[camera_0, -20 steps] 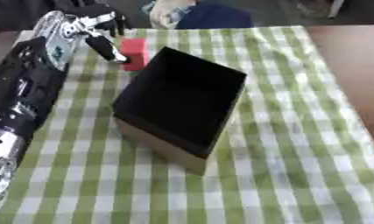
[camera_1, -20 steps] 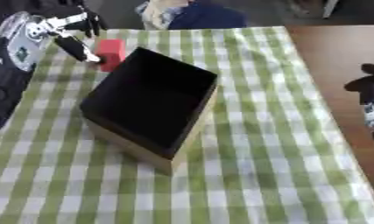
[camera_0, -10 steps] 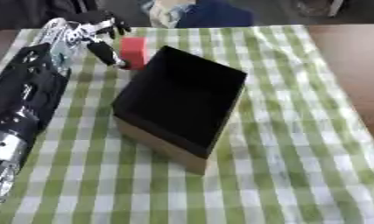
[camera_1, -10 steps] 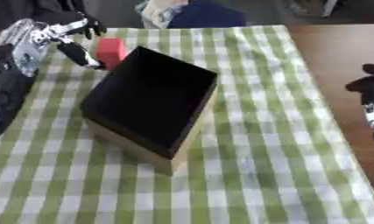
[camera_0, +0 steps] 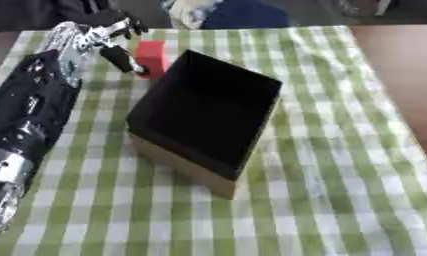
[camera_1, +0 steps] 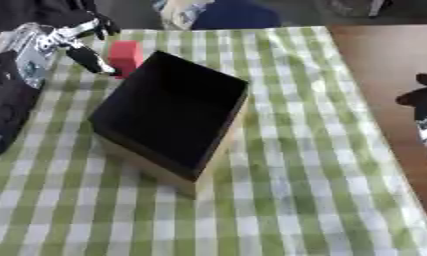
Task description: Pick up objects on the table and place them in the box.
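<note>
Nearest us we see the green-and-white checked cloth lying bare across the near and right side of the table, so there is free room there; bare brown wood shows past its right edge. Our right hand shows only as a dark shape at the right border of the right eye view, over that wood and well apart from everything else; we cannot tell whether its fingers are open or curled. In the middle of the cloth stands the open cardboard box, turned askew, black inside, and we can make out nothing lying in it. Just beyond its far left corner sits the red block, upright on the cloth and very close to the box wall. Our left arm runs up the left side of the view, and our left hand is just left of the block, fingers spread, with one dark finger reaching down to the block's left face; whether it touches we cannot tell. The hand holds nothing.
</note>
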Tool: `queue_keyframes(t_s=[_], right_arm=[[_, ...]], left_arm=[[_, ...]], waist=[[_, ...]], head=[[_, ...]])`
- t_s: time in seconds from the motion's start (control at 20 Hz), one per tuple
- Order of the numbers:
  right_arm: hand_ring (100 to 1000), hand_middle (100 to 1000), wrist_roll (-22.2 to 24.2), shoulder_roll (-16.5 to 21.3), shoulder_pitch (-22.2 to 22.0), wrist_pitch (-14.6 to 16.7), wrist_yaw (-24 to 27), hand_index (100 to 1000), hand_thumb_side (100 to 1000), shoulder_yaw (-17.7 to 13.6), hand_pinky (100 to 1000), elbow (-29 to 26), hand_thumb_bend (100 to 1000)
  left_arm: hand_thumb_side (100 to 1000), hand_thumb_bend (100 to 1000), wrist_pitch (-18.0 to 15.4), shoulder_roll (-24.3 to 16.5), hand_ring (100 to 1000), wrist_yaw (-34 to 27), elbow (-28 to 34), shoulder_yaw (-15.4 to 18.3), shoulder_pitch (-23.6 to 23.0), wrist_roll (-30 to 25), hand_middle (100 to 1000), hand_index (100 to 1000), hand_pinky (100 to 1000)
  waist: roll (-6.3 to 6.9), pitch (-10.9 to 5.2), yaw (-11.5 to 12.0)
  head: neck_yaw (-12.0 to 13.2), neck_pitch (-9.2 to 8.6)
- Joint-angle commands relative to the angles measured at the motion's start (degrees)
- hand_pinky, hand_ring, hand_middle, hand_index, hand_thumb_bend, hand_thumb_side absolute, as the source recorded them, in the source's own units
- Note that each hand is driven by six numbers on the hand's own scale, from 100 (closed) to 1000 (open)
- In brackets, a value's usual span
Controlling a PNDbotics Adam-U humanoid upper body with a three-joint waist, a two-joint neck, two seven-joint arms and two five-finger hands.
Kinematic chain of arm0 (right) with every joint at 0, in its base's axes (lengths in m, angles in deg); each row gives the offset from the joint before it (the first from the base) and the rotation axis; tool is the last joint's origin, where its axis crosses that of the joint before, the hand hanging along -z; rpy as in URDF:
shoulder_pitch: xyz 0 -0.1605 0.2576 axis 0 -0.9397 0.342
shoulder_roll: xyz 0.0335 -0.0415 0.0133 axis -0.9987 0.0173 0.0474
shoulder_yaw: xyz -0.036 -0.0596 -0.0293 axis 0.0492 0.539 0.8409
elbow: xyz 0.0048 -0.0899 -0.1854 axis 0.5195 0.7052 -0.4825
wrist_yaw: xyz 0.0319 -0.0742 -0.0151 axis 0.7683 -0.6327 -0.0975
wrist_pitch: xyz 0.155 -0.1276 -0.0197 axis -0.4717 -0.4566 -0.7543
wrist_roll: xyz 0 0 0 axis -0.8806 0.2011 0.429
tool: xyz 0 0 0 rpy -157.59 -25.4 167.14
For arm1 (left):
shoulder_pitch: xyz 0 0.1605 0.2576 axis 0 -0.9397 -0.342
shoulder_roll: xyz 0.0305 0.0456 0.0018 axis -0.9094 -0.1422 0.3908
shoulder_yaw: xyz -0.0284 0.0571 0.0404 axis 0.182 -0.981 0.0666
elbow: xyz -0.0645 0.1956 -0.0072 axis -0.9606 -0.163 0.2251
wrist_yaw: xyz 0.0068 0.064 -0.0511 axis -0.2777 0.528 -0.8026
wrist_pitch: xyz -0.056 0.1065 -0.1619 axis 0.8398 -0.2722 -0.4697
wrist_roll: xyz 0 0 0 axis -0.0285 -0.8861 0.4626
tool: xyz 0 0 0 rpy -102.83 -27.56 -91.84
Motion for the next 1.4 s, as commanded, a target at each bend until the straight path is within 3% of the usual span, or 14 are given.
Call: queue_keyframes(t_s=[0.05, 0.6, 0.7, 0.9, 0.95, 1.4], right_arm=[[716, 608, 0.16, 0.55, 0.77, 0.0, 0.05, 824, 535, -0.02, 847, -0.59, 100], [717, 608, 0.28, 0.42, 1.09, -0.1, -0.06, 825, 537, 0.05, 848, -0.68, 100], [717, 608, 0.26, 0.36, 1.19, -0.12, -0.09, 825, 537, 0.0, 848, -0.7, 100], [717, 607, 0.27, 0.32, 1.27, -0.16, -0.11, 825, 537, -0.01, 848, -0.7, 100], [717, 607, 0.28, 0.3, 1.27, -0.17, -0.1, 825, 537, -0.02, 848, -0.7, 100], [717, 608, 0.2, 0.53, 1.16, -0.15, 0.07, 825, 535, -0.09, 848, -0.62, 100]], left_arm=[[238, 597, 0.06, -1.05, 739, 0.12, 0.32, 0.78, 1.48, 0.67, 750, 855, 822], [238, 596, 0.26, -1.17, 745, -0.06, 0.18, 0.98, 1.89, 2.02, 756, 856, 827], [187, 515, 0.5, -1.05, 642, 0.12, -0.12, 1.01, 1.73, 1.95, 634, 823, 789], [146, 462, 0.75, -0.98, 589, 0.22, -0.17, 1.06, 1.7, 2.2, 572, 796, 765], [115, 426, 0.84, -1.02, 545, 0.21, -0.04, 1.1, 1.72, 2.5, 518, 765, 748], [102, 397, 0.57, -2.04, 516, -2.52, 3.16, 0.67, 2.35, 4.84, 484, 739, 737]], waist=[[0.1, -0.6, -0.27], [0.47, 0.41, -0.89], [0.58, 0.96, -1.19], [0.65, 1.15, -1.24], [0.65, 1.12, -1.22], [0.47, 0.21, -0.71]], head=[[0.15, 0.01], [0.02, -0.15], [-0.07, -0.11], [-0.11, -0.04], [-0.13, -0.02], [-0.16, 0.08]])
